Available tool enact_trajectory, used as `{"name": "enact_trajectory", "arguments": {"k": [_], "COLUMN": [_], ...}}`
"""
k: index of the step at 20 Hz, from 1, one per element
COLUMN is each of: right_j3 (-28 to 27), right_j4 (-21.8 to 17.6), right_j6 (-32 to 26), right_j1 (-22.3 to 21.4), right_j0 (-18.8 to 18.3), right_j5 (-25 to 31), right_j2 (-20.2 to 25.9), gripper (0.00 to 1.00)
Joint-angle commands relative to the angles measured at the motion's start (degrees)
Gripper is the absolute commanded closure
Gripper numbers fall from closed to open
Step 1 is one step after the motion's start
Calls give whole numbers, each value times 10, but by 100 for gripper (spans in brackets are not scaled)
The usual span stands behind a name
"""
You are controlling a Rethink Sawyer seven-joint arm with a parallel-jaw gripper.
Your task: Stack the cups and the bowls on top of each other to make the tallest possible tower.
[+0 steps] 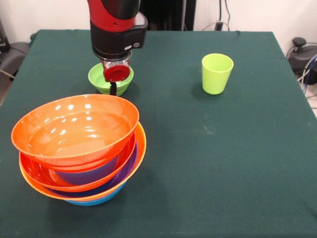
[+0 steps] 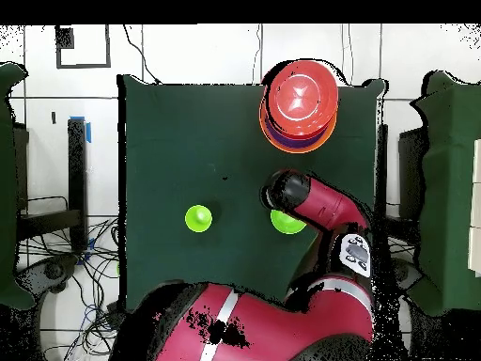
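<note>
Tool (image 1: 114, 82) lowered just in front of small green bowl (image 1: 111, 79); grip state unclear; arm vertical.

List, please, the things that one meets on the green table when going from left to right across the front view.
Nested tower of glossy plastic bowls with an orange bowl on top → small lime-green plastic bowl, behind the red and black arm's gripper → lime-green tapered plastic cup.
</note>
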Motion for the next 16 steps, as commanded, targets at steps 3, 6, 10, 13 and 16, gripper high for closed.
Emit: {"name": "enact_trajectory", "arguments": {"k": [3,6,10,13,16], "right_j3": [24,26,28,23,17], "right_j4": [-41,-40,-40,-48,-56], "right_j6": [-18,-14,-12,-24,-30], "right_j1": [54,62,67,69,71], "right_j0": [-17,-21,-25,-25,-25], "right_j5": [-65,-75,-79,-73,-63], "right_j2": [98,103,108,109,110], "gripper": [0,0,0,0,100]}}
